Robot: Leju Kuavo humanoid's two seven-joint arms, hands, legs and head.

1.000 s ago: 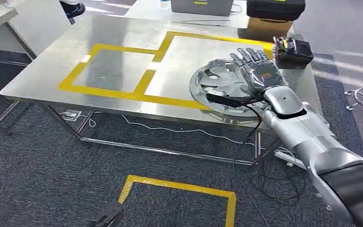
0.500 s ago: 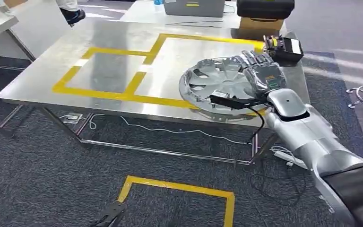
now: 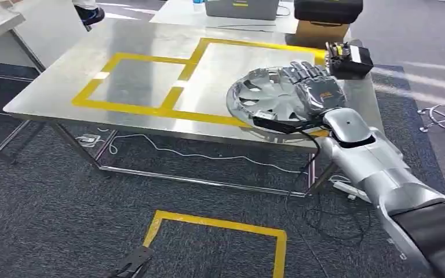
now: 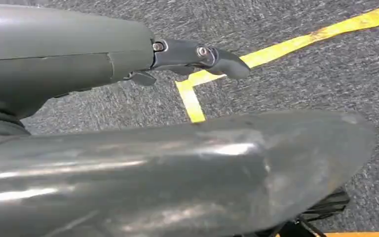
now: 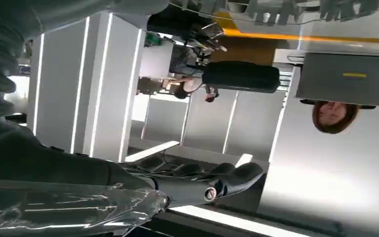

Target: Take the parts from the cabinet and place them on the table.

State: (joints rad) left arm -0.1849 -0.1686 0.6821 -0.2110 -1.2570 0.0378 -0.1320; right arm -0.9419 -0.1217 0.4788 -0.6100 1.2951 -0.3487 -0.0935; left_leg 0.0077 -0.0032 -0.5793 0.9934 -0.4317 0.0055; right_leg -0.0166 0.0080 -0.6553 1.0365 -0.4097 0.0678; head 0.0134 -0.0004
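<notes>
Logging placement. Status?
Right hand on hubcap lying on table. Left hand hanging, fingers curled. Black box close beyond hubcap.

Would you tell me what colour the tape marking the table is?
Yellow tape on the steel table, clearest in the head view.

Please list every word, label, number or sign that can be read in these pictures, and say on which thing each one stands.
No text can be read here.
Grey case behind the table: a yellow-green label, too small to read.
Black device at the table's far right corner: white and yellow patches, blurred.
Right hand: a small orange mark on its back, illegible.
Yellow tape on the table: plain lines, no writing.
Hubcap: no visible marking.
</notes>
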